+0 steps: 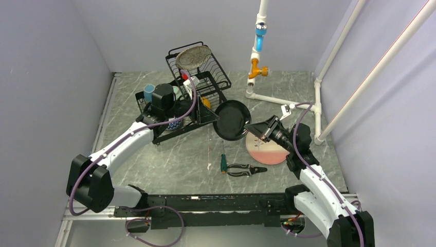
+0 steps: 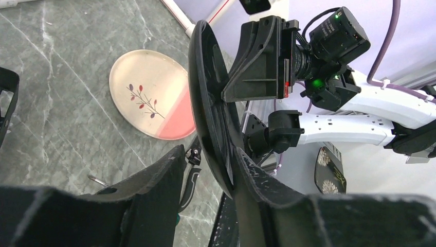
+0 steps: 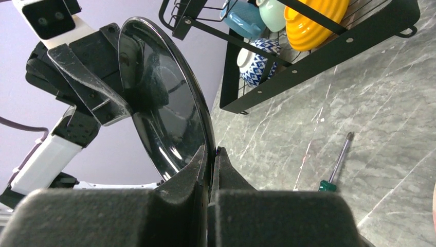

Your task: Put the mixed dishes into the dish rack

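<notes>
Black, glossy and round, the plate [image 1: 232,120] is held roughly flat in mid-air between the two arms, just off the end of the black wire two-tier dish rack [image 3: 329,60], and this looks like a handover. The right gripper [image 3: 211,154] is pinched tight on the near rim, fingers flat against both faces, wrist reaching in low from the right. The left gripper [image 2: 210,154] straddles the opposite rim. One finger touches the plate, but marble shows between the other finger and the plate, so I read it as spread, not gripping.

That makes sense. The rack sits on the left arm's side, so the plate likely has to change hands before it can be slotted upright. The left arm stretches long from its base, wrist rolled so its fingers meet the plate edge-on.

Sitting in the rack are the ribbed orange bowl [image 3: 308,23], the blue-white zigzag bowl [image 3: 257,64] and, up in the raised basket, the speckled grey plate [image 1: 194,56]. Flat on the grey marble table [image 1: 185,159], beside the right arm, lies the pink-cream plate with a leaf sprig [image 2: 149,98].
</notes>
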Available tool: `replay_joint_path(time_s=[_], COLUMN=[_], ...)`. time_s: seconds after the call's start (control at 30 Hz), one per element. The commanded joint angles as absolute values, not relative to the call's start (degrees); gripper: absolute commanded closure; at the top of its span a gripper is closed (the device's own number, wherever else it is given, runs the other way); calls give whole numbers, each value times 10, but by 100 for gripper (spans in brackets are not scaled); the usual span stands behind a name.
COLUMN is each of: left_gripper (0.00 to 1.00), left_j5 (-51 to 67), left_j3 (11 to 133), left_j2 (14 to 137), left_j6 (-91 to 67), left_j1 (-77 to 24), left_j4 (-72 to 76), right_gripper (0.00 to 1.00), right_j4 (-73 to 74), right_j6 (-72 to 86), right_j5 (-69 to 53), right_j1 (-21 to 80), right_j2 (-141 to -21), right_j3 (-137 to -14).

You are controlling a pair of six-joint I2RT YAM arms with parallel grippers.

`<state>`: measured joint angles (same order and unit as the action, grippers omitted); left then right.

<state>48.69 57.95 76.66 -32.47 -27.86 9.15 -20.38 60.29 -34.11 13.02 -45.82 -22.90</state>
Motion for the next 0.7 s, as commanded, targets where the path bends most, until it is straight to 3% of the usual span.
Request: replay_joint_path(time_s=[0.0,0.3,0.43,0.6,0.67], left_gripper=[60,73,87,100,100], left_j5=[497,501,492,473,464], left_j3=[598,609,614,614,609], left_j2=[765,769,765,751,743], left_j6=[-323,-315,-297,-268,-260], left_j1=[-282,-285,-286,-286,-286], left_j4=[108,91,74,56,60], right_gripper=[100,100,100,100,97], right_j4=[-263,-251,-224,-186,-174], right_j6=[611,586,558,513,499], right_j5=[-316,-277,-250,-207,-205], right_j1=[149,185,205,234,238], right_j2=[-457,-457,-454,-441,-446], right_j3=[-258,-268,-277,-292,-300])
